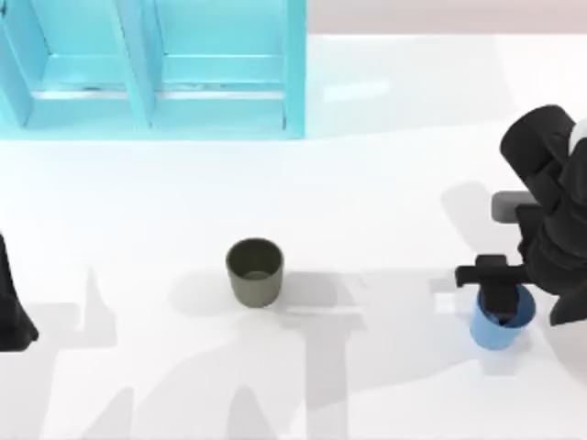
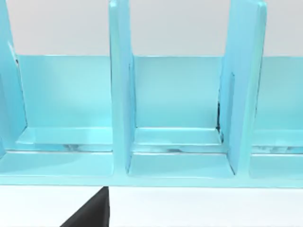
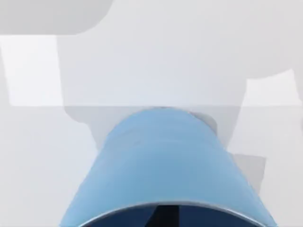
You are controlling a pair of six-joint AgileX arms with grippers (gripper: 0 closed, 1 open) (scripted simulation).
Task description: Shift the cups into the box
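At the table's right edge, right gripper (image 1: 496,295) sat directly over the blue cup (image 1: 502,328), fingers reaching down at the rim. Whether they were clamped on the wall or spread apart: couldn't tell from the top view, the gripper body covered the contact. Right wrist view had the blue cup (image 3: 163,165) close up, outer wall plus a slice of dark interior at the rim, with a dark sliver there that could be a finger; not enough to judge closure. Cup stood upright on the table (image 1: 367,202), or just off it; hard to say.

Olive cup (image 1: 254,271) stood upright near the table centre, well apart from both arms, untouched.

Box (image 1: 156,69) was at the far left of the table, cyan, split by dividers, cut off by the frame's upper edge. Left wrist view looked into the box (image 2: 177,118) compartments.

Left gripper (image 1: 11,307) was parked at the left edge, mostly cut off; finger state unreadable. Both cups were outside the box.
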